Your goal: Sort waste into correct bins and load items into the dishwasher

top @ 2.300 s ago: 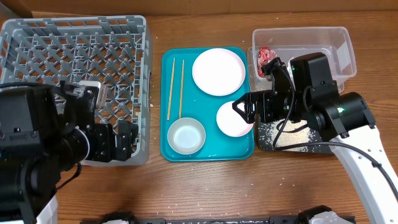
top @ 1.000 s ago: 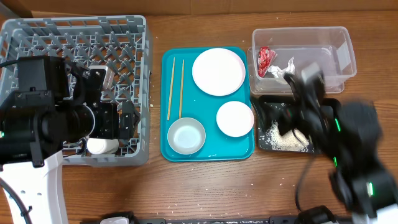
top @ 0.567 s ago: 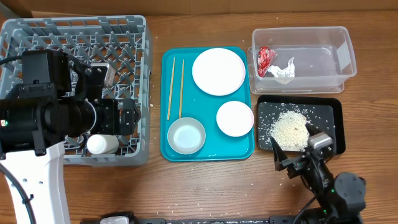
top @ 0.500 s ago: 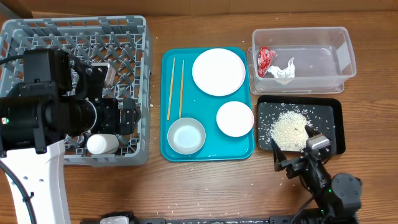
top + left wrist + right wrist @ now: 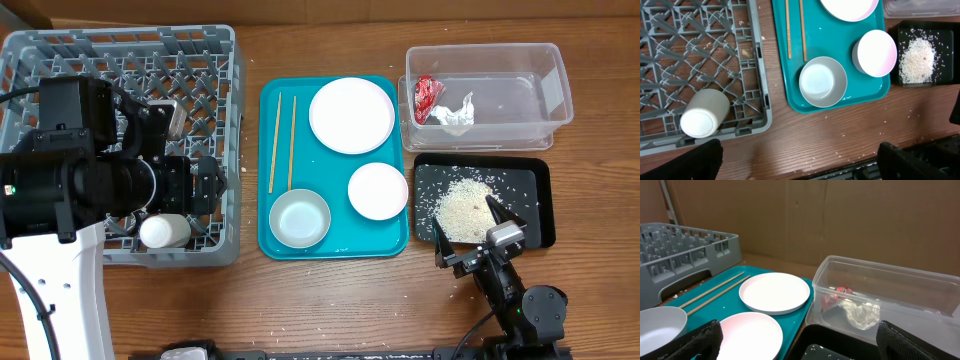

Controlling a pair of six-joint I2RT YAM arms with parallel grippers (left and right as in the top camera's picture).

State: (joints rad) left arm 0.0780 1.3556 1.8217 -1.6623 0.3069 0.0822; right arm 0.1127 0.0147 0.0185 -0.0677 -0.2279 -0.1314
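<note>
Left pincer gapes empty over the rack's corner near the cup; right pincer gapes empty at the black tray's edge.

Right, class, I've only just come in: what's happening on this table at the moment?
Waste is being sorted and a dish rack loaded. The red wrapper and tissue lie in the clear tub; the rice is heaped in the black tray. A white cup stands upside down in the rack. The plate, small dish, white bowl and chopsticks sit on the teal tray. Both grippers are open and empty: the left gripper over the rack, the right gripper by the black tray.
</note>
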